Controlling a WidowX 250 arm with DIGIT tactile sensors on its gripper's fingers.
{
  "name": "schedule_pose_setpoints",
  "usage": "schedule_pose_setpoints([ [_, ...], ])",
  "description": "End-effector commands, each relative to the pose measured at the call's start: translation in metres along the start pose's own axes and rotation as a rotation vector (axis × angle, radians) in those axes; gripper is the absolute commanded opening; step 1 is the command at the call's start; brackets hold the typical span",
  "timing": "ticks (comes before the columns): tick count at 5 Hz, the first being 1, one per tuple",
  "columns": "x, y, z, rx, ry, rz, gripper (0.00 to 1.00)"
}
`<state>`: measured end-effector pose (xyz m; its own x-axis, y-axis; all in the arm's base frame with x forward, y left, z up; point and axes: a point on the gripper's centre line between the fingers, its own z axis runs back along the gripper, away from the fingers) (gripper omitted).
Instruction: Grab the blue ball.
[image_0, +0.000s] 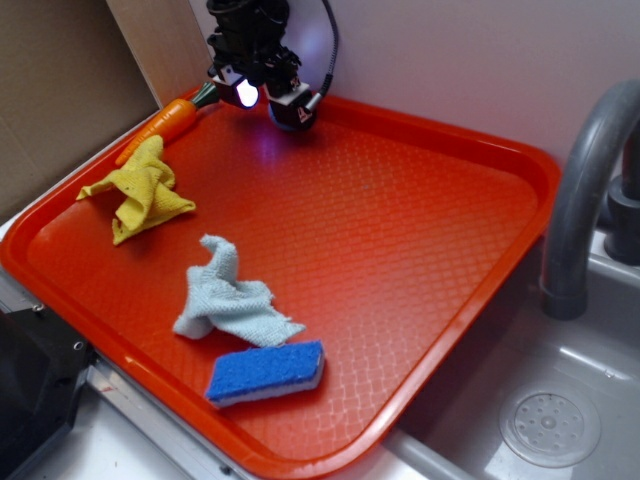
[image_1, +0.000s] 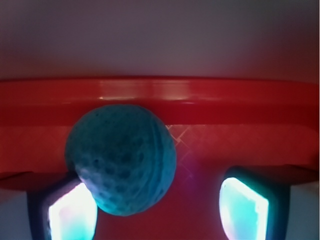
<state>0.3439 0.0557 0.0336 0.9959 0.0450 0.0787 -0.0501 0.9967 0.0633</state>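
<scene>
While the claw stands open, blue ball, round w/ no long axis, touches one finger.

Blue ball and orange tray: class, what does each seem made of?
Small blue ball: likely soft foam or knit, matte; its surface is dimpled and ribbed. Orange rectangular tray: probably hard moulded plastic, slightly glossy, with an embossed diamond grid and a shiny rim.

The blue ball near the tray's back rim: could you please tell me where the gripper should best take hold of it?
Grip the blue ball across its widest middle. It is round, so no side is better by shape. The tray's back rim lies right behind it, so come from above, pads at either flank. In the wrist view it sits nearer one pad; centre first.
</scene>
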Motion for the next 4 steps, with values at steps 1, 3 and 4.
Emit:
schedule_pose_setpoints([
  [1,0.0117,-0.0203,0.0092,0.017,-0.04,-0.077,1.0],
  [3,0.0103,-0.0252,0.0077,-0.008,-0.018,-0.082,0.0],
  [4,0.0095,-0.0268,0.0074,-0.019,-0.008,-0.092,0.0],
])
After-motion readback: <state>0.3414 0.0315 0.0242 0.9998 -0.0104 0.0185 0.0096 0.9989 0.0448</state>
